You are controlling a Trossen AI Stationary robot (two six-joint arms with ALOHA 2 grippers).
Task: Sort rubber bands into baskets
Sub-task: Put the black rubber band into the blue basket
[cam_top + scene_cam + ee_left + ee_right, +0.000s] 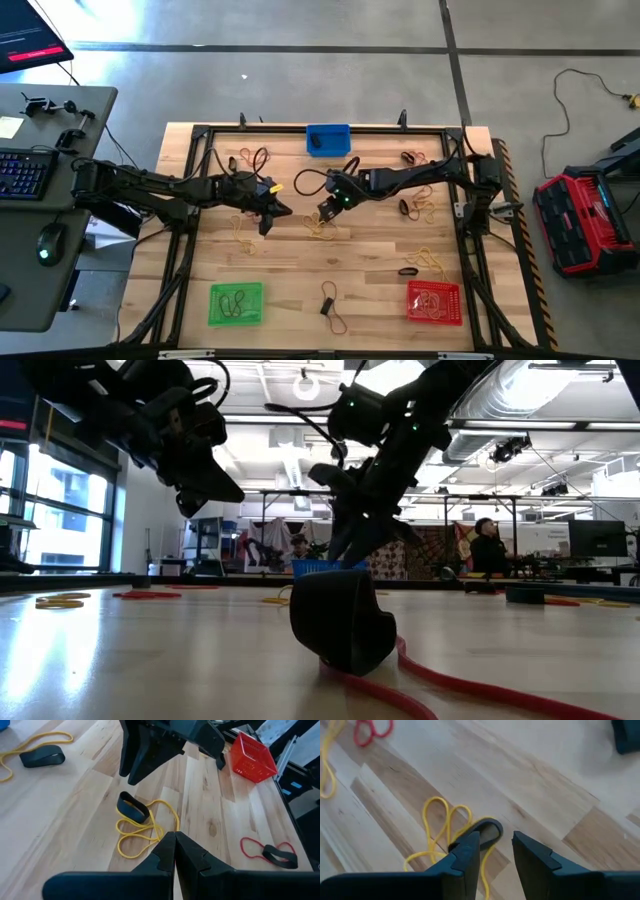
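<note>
Yellow, red and black rubber bands lie flat all over the wooden table (380, 250). One black band (489, 830) lies on a tangle of yellow bands (442, 822) at mid-table. My right gripper (495, 839) hovers open just above this black band (132, 807), fingers slanting down. My left gripper (175, 842) is shut and empty, raised a little to the left of the tangle (318, 228). The blue basket (328, 138) stands at the far edge, the green basket (236, 304) near left, and the red basket (435, 302) near right.
A black band (340, 620) and a red band (430, 680) lie near the front edge. More bands lie at the far left (250, 160) and on the right (418, 208). Black frame rails (180, 250) run along the table's sides. A desk with a keyboard (25, 172) stands to the left.
</note>
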